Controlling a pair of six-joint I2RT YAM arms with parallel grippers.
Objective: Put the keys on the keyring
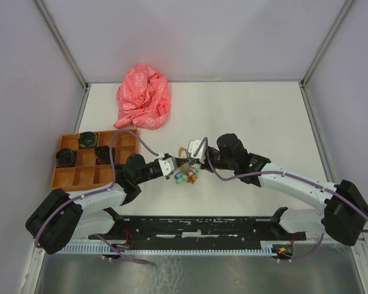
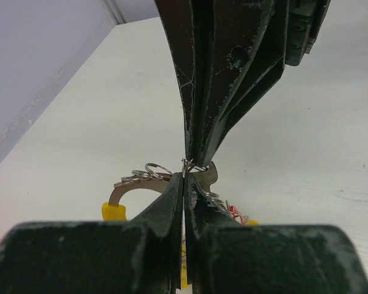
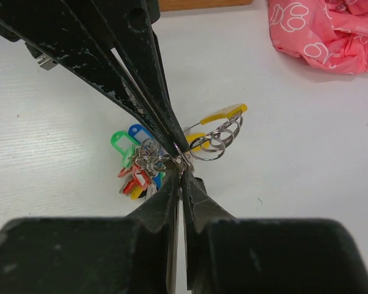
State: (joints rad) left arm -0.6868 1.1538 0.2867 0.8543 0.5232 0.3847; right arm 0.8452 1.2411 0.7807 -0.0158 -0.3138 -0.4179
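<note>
Mid-table, the two arms meet nose to nose. The left gripper [image 2: 183,178] and the right gripper [image 3: 181,173] are both clenched, tips almost touching each other, and each pinches the wire of the keyring [image 3: 172,160] from opposite sides.

The bunch sits right under that pinch, just on the near side of the fingertips in the top view. Coloured tags fan out from it: green [image 3: 119,139] and blue [image 3: 138,131], with a curved metal piece with yellow ends [image 3: 224,112] pointing away up-right, rings threaded on it.

Of the keys, only the red head [image 3: 135,181] shows. It lies down-left of the pinch, its long axis slanting up toward the ring. Its blade is lost among the tags, and I cannot pick out the black-headed key. I cannot tell whether the bunch rests on the table [image 1: 264,122] or hangs off it.

The fingers block most of both wrist views, so the ring's opening is hidden.

A pink cloth [image 1: 144,98] lies crumpled at the far side. Its white print is outline shapes, nothing legible. An orange tray [image 1: 70,179] sits to the left with dark round things in its compartments, too small to identify.
</note>
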